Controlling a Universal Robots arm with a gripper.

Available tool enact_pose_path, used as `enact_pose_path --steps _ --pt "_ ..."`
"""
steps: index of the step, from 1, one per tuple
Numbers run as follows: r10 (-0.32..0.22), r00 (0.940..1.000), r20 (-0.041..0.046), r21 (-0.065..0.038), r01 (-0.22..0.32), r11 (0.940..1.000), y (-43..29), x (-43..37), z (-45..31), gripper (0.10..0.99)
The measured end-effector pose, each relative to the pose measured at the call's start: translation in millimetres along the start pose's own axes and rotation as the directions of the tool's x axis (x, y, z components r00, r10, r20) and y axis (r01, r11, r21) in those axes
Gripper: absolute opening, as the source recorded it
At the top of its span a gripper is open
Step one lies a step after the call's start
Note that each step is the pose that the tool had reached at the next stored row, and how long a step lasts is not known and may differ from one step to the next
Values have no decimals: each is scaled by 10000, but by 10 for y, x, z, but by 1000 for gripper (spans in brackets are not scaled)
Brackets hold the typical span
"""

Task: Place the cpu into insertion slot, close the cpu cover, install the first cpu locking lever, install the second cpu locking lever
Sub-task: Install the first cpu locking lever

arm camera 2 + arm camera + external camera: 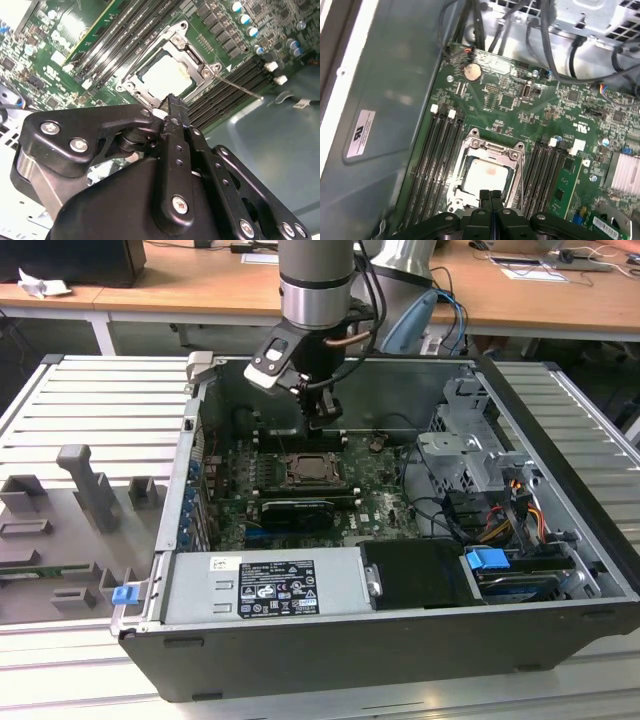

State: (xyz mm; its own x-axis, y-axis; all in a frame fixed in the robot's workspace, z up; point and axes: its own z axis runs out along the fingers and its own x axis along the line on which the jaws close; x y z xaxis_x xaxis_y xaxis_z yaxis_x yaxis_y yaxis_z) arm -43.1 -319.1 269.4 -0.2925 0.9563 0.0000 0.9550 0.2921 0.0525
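Gripper fingers, clenched and empty, sit just beside the cpu framed by the cpu cover.

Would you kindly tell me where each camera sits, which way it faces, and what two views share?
Exterior view: outside the open computer case, looking down into it; arm and end effector hang over the motherboard.
First wrist view: on the arm, facing down at the chip inside its cover; shut end effector shows.
Second wrist view: on the arm, looking past the end effector's body.
Both wrist views share chip and cover.
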Motion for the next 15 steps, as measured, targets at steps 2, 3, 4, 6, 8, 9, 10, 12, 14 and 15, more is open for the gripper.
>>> enact_pose_path --steps 2,3,4,6,8,9,10,12,14,15 --pt "-191 9998 -10 0 191 9998 -1 0 0 106" --pt "-262 9997 -15 0 262 9997 -1 0 0 106" --pt "-437 9990 -24 -1 437 9990 -1 0 0 106" --pt "-889 9960 -47 -2 889 9960 -1 0 0 106" --pt "-1268 9919 -68 -5 1268 9919 -1 0 0 106" --pt "-1446 9895 -77 -6 1446 9895 -1 0 0 106" --pt "-1650 9863 -87 -8 1650 9863 -1 0 0 106" --pt "-2109 9774 -112 -12 2109 9775 -1 0 0 106" --pt "-2654 9640 -140 -18 2654 9641 -1 0 0 106" --pt "-2961 9550 -156 -24 2961 9551 0 -1 0 106"
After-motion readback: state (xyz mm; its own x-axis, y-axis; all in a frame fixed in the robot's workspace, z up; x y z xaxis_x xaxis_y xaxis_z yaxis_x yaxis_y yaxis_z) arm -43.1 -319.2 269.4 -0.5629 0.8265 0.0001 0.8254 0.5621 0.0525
